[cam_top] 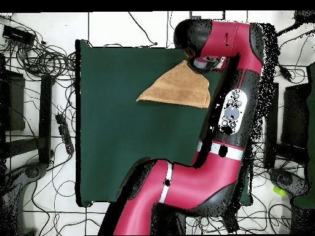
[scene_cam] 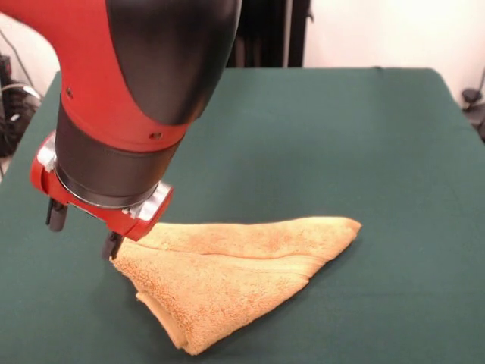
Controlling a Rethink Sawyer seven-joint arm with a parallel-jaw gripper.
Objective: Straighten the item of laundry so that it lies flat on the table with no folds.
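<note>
The item of laundry (scene_cam: 242, 265) is an orange-yellow terry towel lying near the table's front edge, folded over itself into a rough triangle with a doubled layer along its lower side. My gripper (scene_cam: 82, 232) hangs above the towel's left corner and is open. One dark fingertip (scene_cam: 112, 246) is in the air above that corner, while the other stands over bare green cloth to the left. In the overhead view the towel (cam_top: 175, 89) lies close to a table edge, and the arm's wrist (cam_top: 206, 58) hides the gripper there.
The table (scene_cam: 341, 136) is covered in dark green cloth, seen also in the overhead view (cam_top: 123, 141). The red and black arm (cam_top: 184, 184) crosses one corner of it. Cables and equipment (cam_top: 37, 61) lie on the floor around the table.
</note>
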